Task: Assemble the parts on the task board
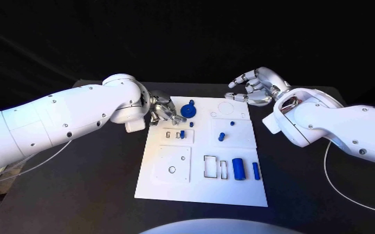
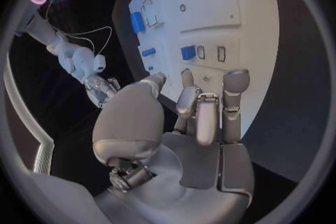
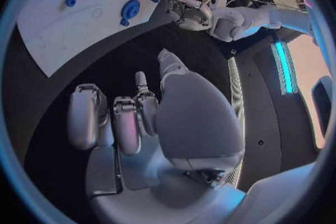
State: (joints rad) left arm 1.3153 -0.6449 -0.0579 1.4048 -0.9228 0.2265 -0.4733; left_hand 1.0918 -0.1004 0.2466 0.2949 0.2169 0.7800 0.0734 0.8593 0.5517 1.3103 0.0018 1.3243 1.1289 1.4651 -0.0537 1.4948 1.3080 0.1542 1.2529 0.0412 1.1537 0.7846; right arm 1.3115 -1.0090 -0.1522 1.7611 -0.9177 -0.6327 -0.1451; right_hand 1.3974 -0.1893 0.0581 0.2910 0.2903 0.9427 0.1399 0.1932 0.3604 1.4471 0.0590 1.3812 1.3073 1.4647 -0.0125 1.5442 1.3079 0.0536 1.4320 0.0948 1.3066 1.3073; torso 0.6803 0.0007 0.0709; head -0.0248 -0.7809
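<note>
Fingers (image 1: 166, 110) over task board (image 1: 176, 190), black table (image 1: 86, 190)

One white board (image 1: 234, 193) on the table. Two hands: left (image 1: 164, 109), right (image 1: 251, 88). Two blue cylinders, (image 1: 237, 168) and (image 1: 256, 171), stand side by side.

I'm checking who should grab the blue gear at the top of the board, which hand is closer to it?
Left. The left hand sits right beside the blue gear, fingers almost at it. The right hand hovers past the task board's far right corner.
</note>
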